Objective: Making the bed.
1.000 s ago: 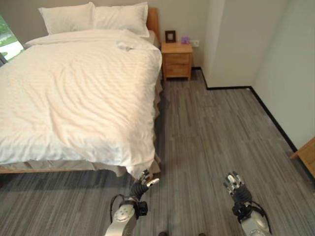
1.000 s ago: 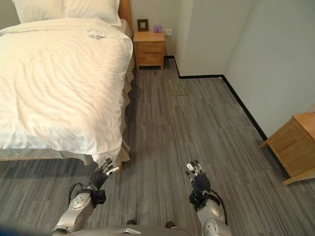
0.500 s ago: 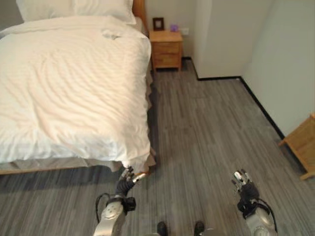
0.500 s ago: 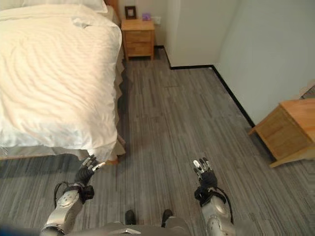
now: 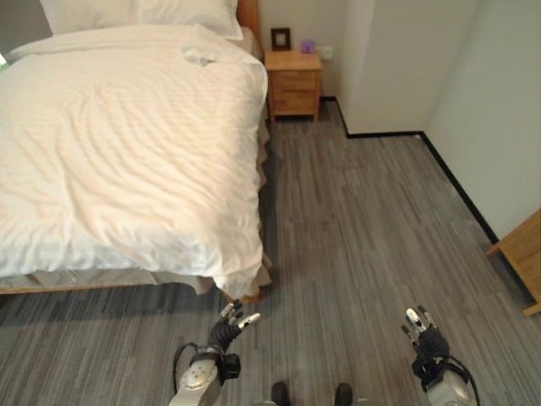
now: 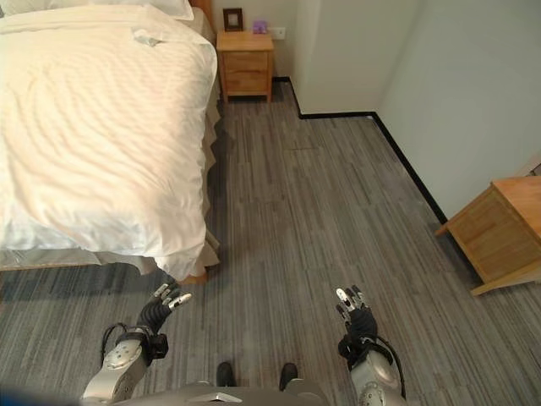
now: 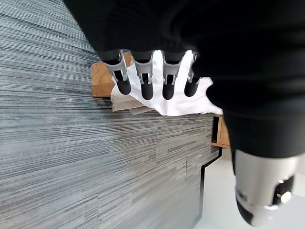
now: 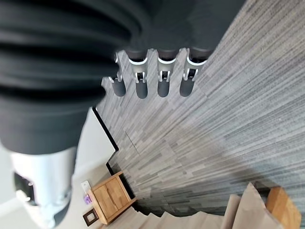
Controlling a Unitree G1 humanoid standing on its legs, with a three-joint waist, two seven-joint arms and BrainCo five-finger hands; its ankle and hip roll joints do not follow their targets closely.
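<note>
The bed [image 5: 127,144] sits on the robot's left, its white duvet [image 5: 152,186] hanging over the near corner. The left robot hand [image 5: 232,320] hovers in front of and higher than that corner, fingers straight, holding nothing. The right robot hand [image 5: 420,326] is open too. I'd reach forward and down, pinch the corner and pull it flat gently.

A grey striped plank floor [image 5: 363,228] runs beside the bed, bordered by a black skirting strip [image 5: 456,182] under pale walls [image 5: 499,101]. At the far wall a wooden nightstand [image 5: 295,81] stands just beside the bedhead, with a small dark picture frame [image 5: 281,38] and a little purple object [image 5: 308,46] on top. Another wooden cabinet [image 6: 503,228] sits against the wall on the right.
</note>
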